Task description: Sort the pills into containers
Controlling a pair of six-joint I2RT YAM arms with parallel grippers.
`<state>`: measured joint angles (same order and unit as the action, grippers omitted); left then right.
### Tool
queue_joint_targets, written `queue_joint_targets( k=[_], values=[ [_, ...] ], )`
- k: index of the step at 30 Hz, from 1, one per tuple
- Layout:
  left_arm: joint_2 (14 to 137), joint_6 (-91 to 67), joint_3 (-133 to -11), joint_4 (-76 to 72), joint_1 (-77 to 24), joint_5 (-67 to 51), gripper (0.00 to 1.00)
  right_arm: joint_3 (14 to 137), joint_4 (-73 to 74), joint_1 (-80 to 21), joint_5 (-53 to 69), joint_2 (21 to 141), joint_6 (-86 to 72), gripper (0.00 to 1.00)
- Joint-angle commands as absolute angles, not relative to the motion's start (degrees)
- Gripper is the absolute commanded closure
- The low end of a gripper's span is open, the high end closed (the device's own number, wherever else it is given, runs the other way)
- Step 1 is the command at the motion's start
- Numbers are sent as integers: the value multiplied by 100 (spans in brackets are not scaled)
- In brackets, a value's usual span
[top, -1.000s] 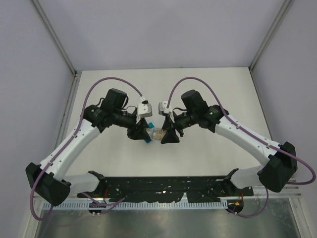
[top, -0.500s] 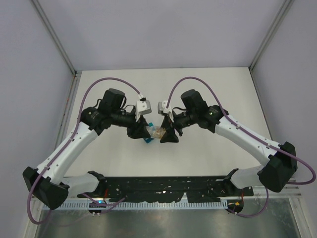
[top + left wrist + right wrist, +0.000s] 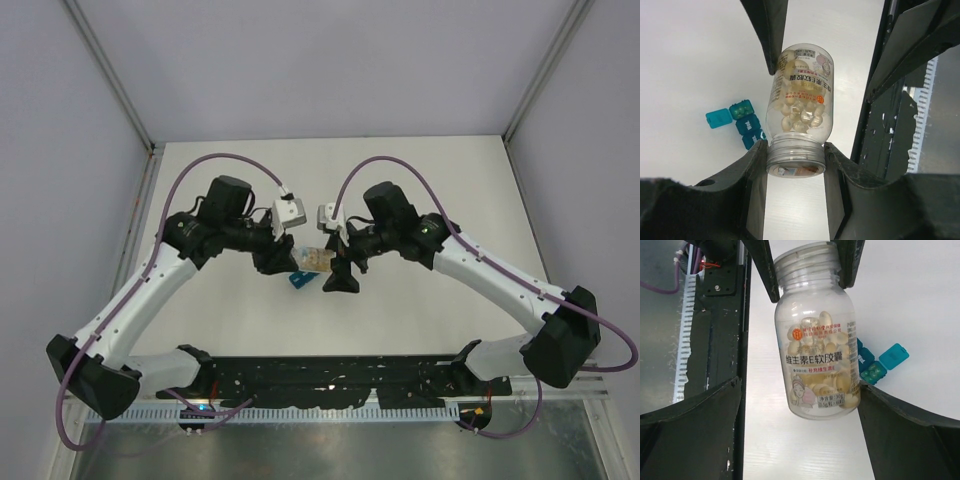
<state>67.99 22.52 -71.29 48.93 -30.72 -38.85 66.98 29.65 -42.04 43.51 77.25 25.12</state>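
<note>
From above, the two arms meet over the middle of the table (image 3: 430, 170), with a clear bottle (image 3: 318, 258) lying on its side between the left gripper (image 3: 278, 262) and the right gripper (image 3: 338, 278). The teal strip of containers (image 3: 298, 281) lies on the table just beside them, toward the near edge. The left wrist view shows the left gripper's fingers (image 3: 756, 172) clamped on the bottle's bare threaded neck, and no cap is visible. The pale pills (image 3: 801, 111) are heaped inside the bottle. On the strip, one lid stands open over a compartment that seems to hold a few pieces, while the other two look closed. In the right wrist view the right gripper's jaws are spread around the bottle's base, one finger (image 3: 700, 415) clearly apart from it, so it is not gripping. I'd judge the pour into the strip is being set up. Next, the mouth must tip gently over an open compartment far narrower than the mouth, and the other lids need opening.
</note>
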Motion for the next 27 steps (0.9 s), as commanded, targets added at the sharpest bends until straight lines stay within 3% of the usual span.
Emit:
queue_joint_targets(
  k=[1,11,27],
  values=[
    [6855,2417,-7400,5132,-2901,-3166,100,6653,2716,-4236,3772,7392,2364,0],
    [7610,2470,-8085,5835,-2154,-1917,100,6530,2487,-4192,2963,7260,2215,3],
    [10695,2593,-10765,7989,-1046,-853,100,6170,2522,-3850,2962,7348,2452,4]
  ],
)
